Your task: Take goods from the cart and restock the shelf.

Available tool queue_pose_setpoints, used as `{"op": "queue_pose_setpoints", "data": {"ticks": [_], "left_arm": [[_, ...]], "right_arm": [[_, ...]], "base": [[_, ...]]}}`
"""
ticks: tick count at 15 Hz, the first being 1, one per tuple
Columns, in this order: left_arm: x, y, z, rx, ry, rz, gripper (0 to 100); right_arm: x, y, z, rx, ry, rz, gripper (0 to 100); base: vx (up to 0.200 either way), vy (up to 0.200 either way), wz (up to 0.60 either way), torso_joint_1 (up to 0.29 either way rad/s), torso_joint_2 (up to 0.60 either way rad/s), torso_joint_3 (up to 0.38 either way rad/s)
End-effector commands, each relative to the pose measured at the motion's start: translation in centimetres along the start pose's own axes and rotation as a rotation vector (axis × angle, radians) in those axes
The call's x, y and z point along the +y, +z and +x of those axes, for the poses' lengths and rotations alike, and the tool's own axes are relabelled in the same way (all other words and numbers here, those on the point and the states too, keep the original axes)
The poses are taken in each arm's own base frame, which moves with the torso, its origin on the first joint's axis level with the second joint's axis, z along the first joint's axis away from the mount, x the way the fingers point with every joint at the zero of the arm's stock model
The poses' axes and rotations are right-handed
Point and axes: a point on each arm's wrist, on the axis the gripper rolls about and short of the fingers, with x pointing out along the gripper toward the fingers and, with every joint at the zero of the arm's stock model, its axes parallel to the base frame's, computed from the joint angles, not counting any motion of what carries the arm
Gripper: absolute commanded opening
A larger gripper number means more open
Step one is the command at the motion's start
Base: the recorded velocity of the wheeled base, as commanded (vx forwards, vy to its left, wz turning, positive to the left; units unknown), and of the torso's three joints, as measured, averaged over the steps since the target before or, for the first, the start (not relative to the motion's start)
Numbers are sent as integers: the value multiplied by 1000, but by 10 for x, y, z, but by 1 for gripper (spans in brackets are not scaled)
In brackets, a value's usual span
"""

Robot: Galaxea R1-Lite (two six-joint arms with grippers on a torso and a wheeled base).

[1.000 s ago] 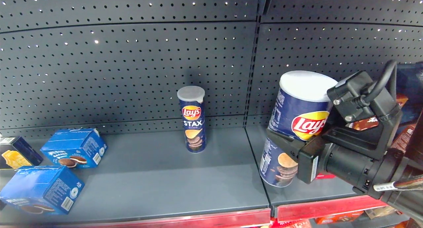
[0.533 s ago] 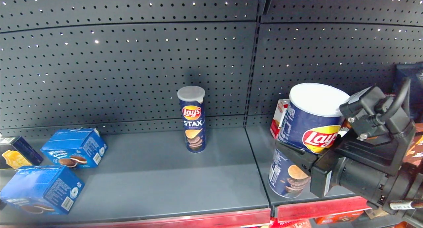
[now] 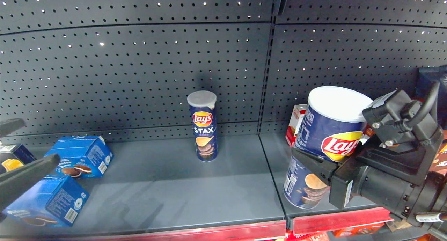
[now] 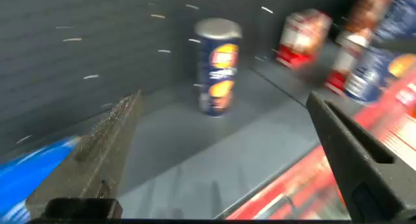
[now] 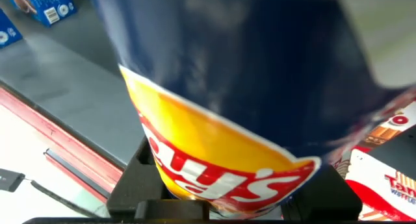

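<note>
Though its far finger is hidden behind the held can (image 3: 331,122), the right gripper (image 3: 316,164) is clamped on it, slightly tilted, at the right front edge of the shelf (image 3: 174,185). Base contact unclear. Left gripper (image 3: 40,141), cut off at the frame edge, gapes wide, empty, covering part of a blue box (image 3: 52,199). The blurred left wrist view frames the standing can (image 4: 218,68) between its fingers.

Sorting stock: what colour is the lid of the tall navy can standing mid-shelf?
Pale grey lid, navy cylindrical can; clearest in head view.
</note>
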Motion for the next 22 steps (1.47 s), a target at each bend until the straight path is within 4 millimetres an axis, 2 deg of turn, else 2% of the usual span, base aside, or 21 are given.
{"op": "queue_pose_setpoints", "data": {"ticks": [1,6,7,8,13,19,22], "left_arm": [[15,-17,50,106,-124,-36,100],[27,-52,93,199,-205,-40,100],[27,-55,96,205,-218,-44,100],[29,-62,104,209,-287,-57,100],[44,-80,138,205,-339,-65,100],[66,-104,191,122,-427,-36,100],[76,-110,208,106,-455,-32,100]], "right_arm": [[0,-1,0,3,1,-1,0],[0,-3,1,10,2,-3,0],[0,-3,1,10,2,-3,0],[0,-3,1,11,3,-3,0],[2,-4,3,15,18,-5,0],[2,-6,4,22,20,-7,0],[1,-6,5,24,16,-7,0]], "base": [[0,0,0,0,0,0],[0,0,0,0,0,0],[0,0,0,0,0,0],[0,0,0,0,0,0],[0,0,0,0,0,0],[0,0,0,0,0,0],[0,0,0,0,0,0]]}}
